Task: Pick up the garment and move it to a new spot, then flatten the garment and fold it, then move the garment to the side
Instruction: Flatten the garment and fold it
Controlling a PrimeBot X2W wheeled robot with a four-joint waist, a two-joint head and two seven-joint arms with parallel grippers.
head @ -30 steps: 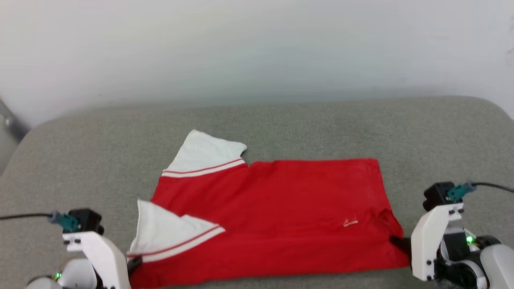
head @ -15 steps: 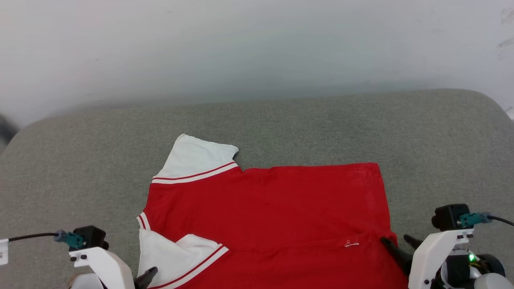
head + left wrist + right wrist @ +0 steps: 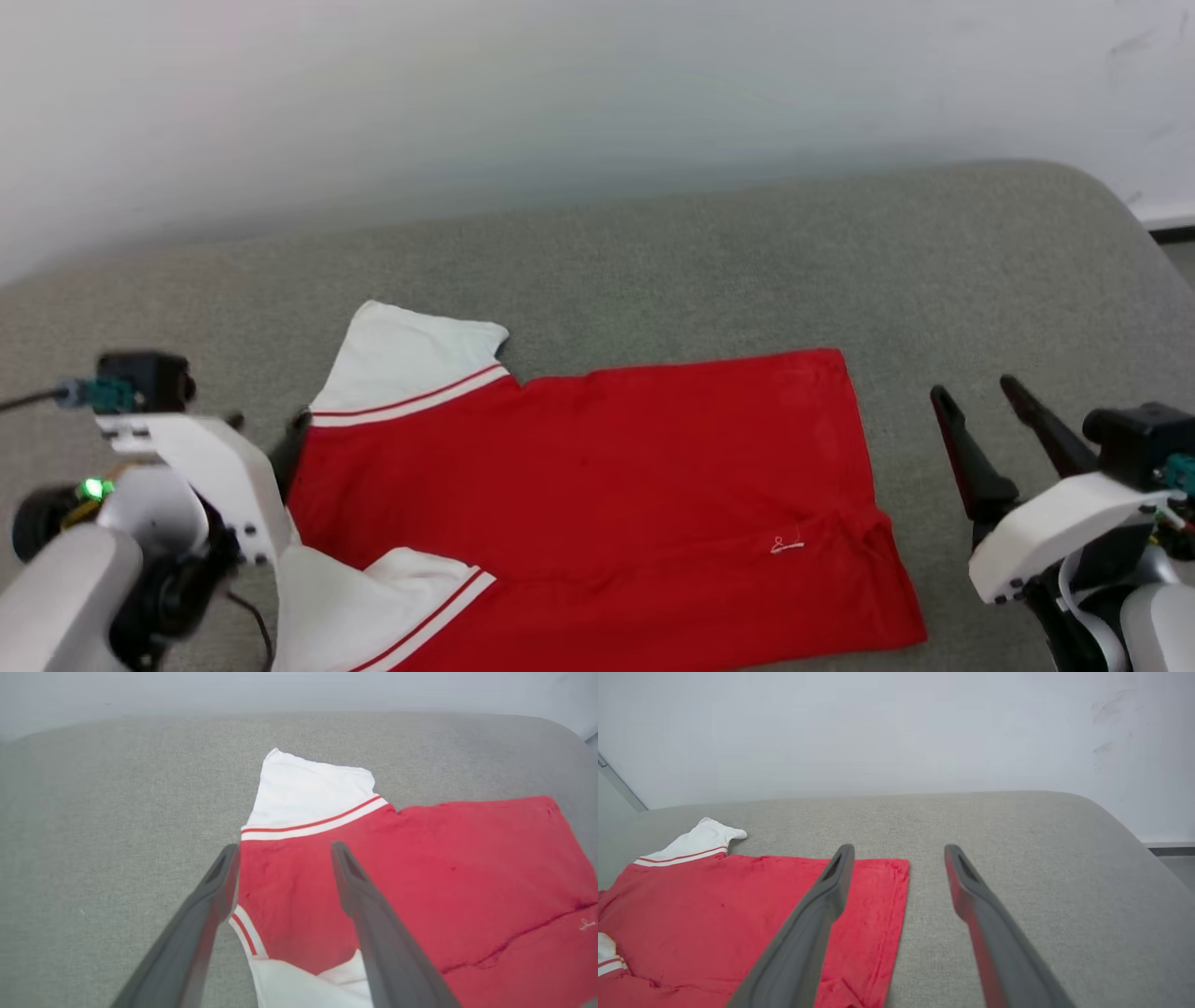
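Watching the shirt lie spread near the bench's front edge; my left fingers gape empty over its sleeve end, right fingers equally wide, empty, beside the hem.

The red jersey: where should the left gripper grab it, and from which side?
Probably the far white sleeve, at its outer edge, from the robot's left: it sticks out flat past the red body, and the open left gripper is close by.

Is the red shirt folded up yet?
Only partly. The shirt lies flat, its near sleeve turned onto the red body, while the far sleeve sticks out.
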